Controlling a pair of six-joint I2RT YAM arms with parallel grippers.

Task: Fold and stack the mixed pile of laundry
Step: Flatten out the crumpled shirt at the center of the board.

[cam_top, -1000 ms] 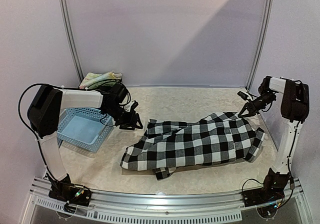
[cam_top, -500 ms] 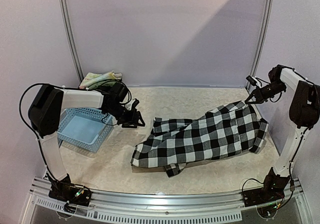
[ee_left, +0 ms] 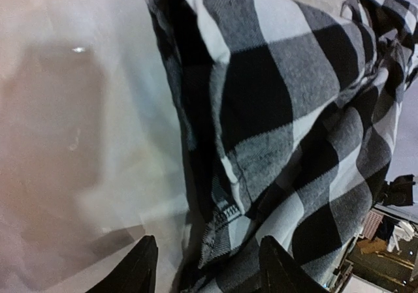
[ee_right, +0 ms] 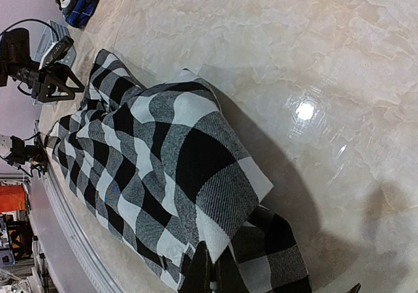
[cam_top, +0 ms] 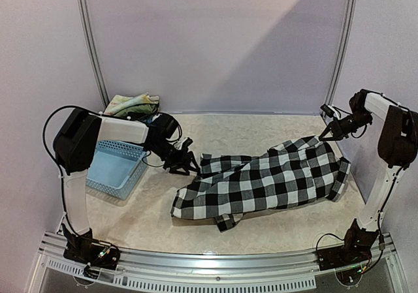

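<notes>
Top external view: one black-and-white checked shirt [cam_top: 261, 182] lies spread across the table [cam_top: 248, 126], from its middle to the right side. Two grippers are at it. The right gripper [cam_top: 324, 135] is pinched tight on the shirt's far right corner and holds that corner raised off the surface. The left gripper [cam_top: 183, 164] sits low at the shirt's left edge, jaws partly apart, gripping nothing. One blue basket [cam_top: 114, 175] stands at the left. Behind it lies one small heap of cloths [cam_top: 132, 104], its pieces too bunched to count.
</notes>
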